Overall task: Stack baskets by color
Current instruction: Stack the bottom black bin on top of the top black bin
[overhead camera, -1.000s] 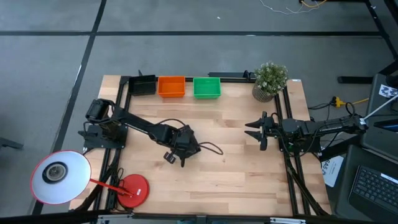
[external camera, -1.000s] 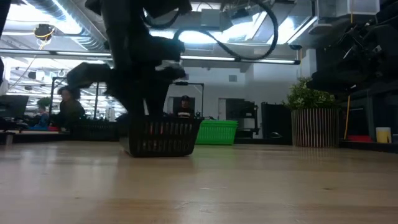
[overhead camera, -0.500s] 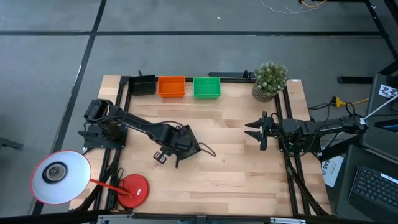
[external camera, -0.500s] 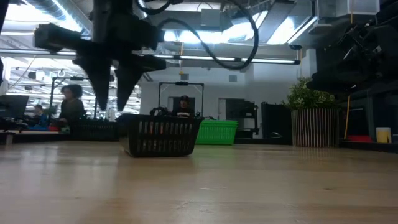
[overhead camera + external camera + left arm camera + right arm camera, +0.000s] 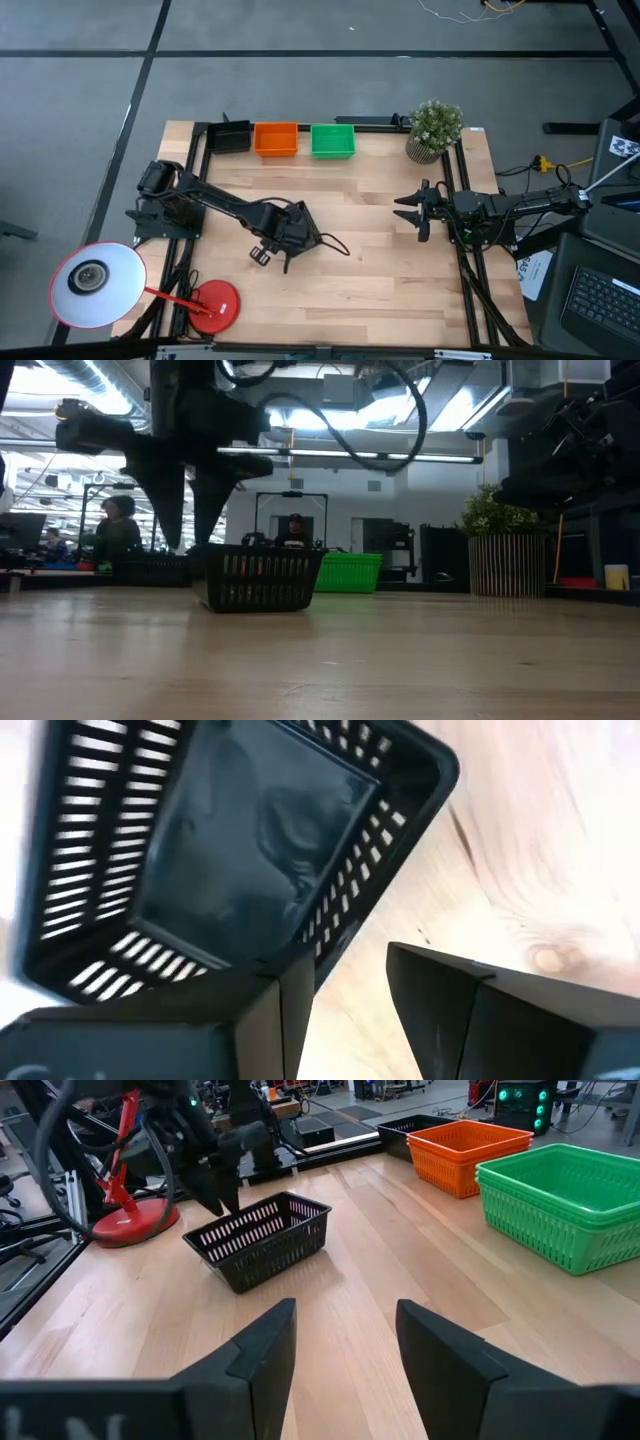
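A black basket [image 5: 262,1238] rests on its bottom on the table near the middle, also in the low view [image 5: 258,578] and close up in the left wrist view [image 5: 240,840]. My left gripper [image 5: 188,540] hangs open just above the basket's end that faces the lamp, fingers pointing down, touching nothing that I can see. In the high view the left arm covers most of this basket [image 5: 303,230]. At the far edge stand a black basket [image 5: 230,137], an orange basket [image 5: 276,139] and a green basket [image 5: 333,140]. My right gripper [image 5: 420,210] waits open at the table's right side.
A potted plant [image 5: 435,130] stands at the far right corner. A lamp with a white shade [image 5: 95,285] and round red base [image 5: 213,305] sits at the near left. The left arm's cable [image 5: 335,242] loops over the table. People sit in the room beyond [image 5: 115,530].
My left gripper has risen off the black basket and drawn back a little toward the table's near left, tipping to point more steeply down. It has stayed open. The basket has kept its place on the table.
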